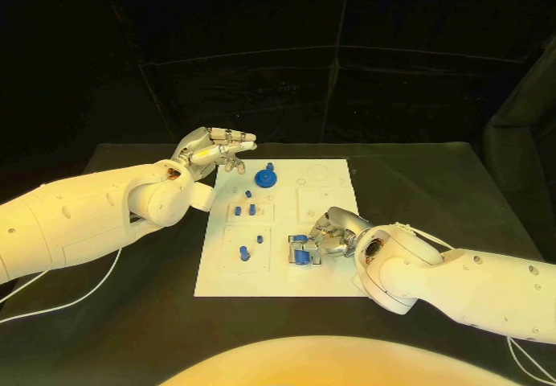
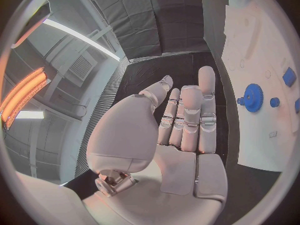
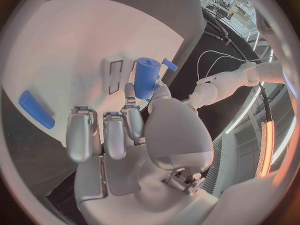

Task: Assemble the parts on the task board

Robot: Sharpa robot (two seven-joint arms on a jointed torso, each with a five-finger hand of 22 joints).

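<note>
Right hand (image 1: 333, 233) pinches one blue cylinder part (image 3: 147, 77) over the near right portion of the task board (image 1: 330, 277). Left hand (image 1: 214, 149), fingers spread and holding nothing, hangs at the board's far left corner. One blue gear (image 1: 267, 178) near it. Five or so small blue pieces (image 1: 244, 252) on the board's left half. Black tabletop (image 1: 451, 193) bare on the right.

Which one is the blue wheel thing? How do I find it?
Look at the white task board in the table's middle, then its far end near the left robot hand. The blue gear sits there, round and toothed; the other blue parts are small pegs and blocks.
</note>
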